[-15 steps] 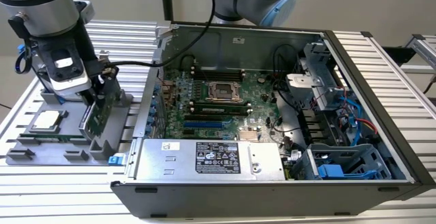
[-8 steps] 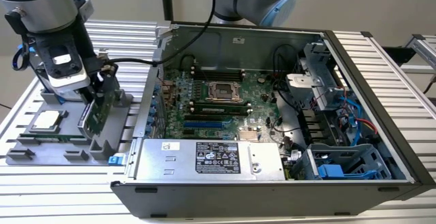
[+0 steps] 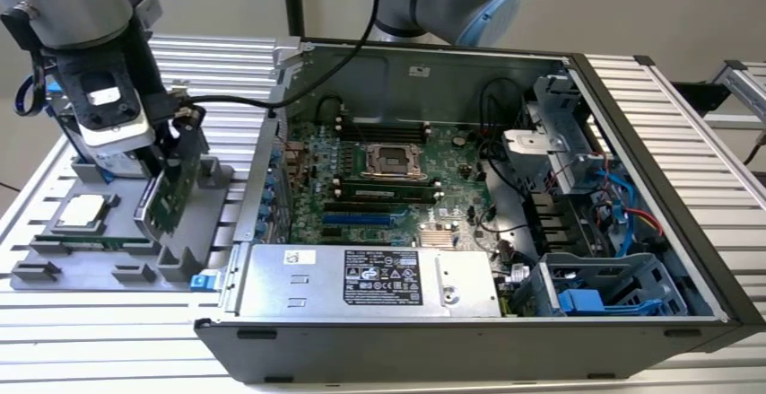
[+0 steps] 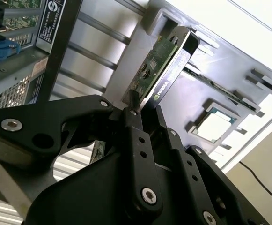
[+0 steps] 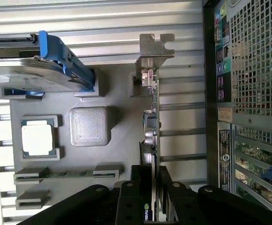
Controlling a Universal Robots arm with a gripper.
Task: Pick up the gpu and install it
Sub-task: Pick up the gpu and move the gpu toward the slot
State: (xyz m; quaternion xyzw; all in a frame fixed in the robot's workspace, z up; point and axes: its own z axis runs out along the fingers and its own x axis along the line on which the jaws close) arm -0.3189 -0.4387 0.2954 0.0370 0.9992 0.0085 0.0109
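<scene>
At nine o'clock in the exterior view, a grey fixture [image 3: 120, 273] lies on the ribbed tabletop [image 3: 108, 340], with a processor chip [image 3: 82, 211] seated toward its nine o'clock side. At the fixture's three o'clock edge the gpu [image 3: 168, 198] stands upright on its long edge. The claw [image 3: 165, 147] is clenched on the card's upper edge, its black fingers [image 4: 136, 138] pressing both faces. I cannot tell whether the card is clear of its slot. Just beside it at three o'clock sits the open computer case [image 3: 396, 75], motherboard [image 3: 383, 179] exposed.
</scene>
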